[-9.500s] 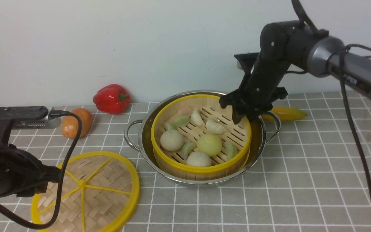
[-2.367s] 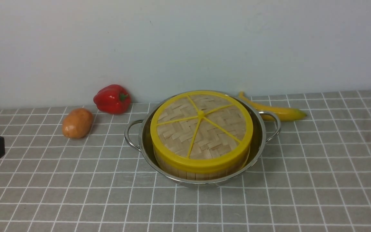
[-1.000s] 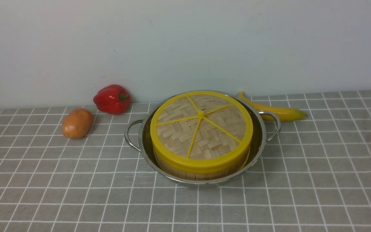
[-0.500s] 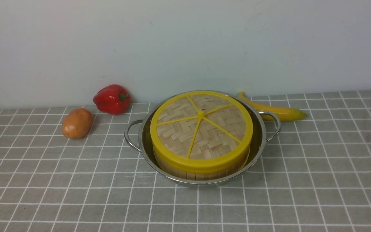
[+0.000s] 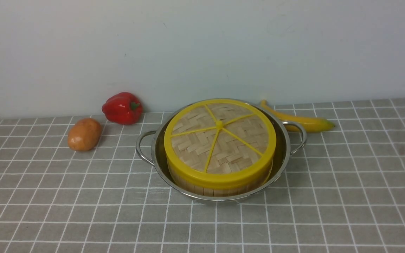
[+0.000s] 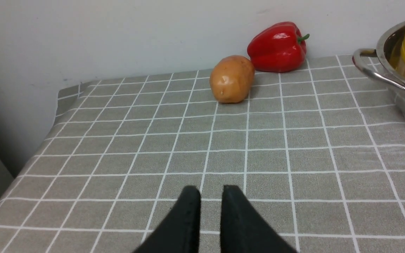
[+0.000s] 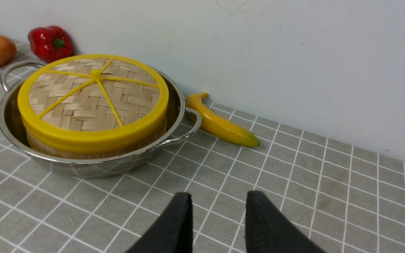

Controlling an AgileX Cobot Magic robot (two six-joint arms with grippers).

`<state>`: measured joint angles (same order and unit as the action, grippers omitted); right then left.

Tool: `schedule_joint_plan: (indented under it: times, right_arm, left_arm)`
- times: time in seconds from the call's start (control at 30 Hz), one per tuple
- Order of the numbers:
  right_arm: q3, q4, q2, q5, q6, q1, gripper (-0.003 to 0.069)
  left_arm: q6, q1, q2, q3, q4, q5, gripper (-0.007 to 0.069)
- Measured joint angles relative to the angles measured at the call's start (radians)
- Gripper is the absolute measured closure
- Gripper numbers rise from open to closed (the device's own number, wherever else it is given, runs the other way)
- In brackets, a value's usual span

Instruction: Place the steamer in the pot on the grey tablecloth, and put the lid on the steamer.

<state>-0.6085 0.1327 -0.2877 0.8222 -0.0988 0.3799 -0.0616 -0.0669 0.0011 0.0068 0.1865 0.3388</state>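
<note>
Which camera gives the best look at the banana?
The right wrist view: the banana lies whole and unobstructed beside the pot. The front view shows the banana smaller, partly behind the pot's handle. The left wrist view doesn't show it.

Front cloth (image 5: 202, 225): open.
Centre: pot (image 5: 282, 160) with lid (image 5: 220, 140).
Rear obstacles: potato (image 5: 84, 134), pepper (image 5: 122, 107) left; banana (image 5: 302, 121) right, by wall.
</note>
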Motion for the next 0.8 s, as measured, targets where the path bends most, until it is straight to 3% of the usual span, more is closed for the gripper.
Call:
schedule_joint_plan:
  times: [0.17, 0.33, 0.53, 0.8]
  right_arm:
    - [0.0, 0.0, 0.0, 0.0, 0.0, -0.003, 0.0419]
    - [0.011, -0.037, 0.003, -0.025, 0.0, -0.188, 0.0419]
    - [0.143, -0.056, 0.05, -0.189, 0.0, -0.384, 0.0419]
    - [0.409, -0.094, 0.213, -0.418, -0.025, -0.452, 0.0419]
  left_arm:
    - [0.0, 0.0, 0.0, 0.0, 0.0, 0.0, 0.0529]
    - [0.0, 0.0, 0.0, 0.0, 0.0, 0.0, 0.0518]
    - [0.0, 0.0, 0.0, 0.0, 0.0, 0.0, 0.051]
    - [0.0, 0.0, -0.002, 0.0, 0.0, 0.0, 0.0497]
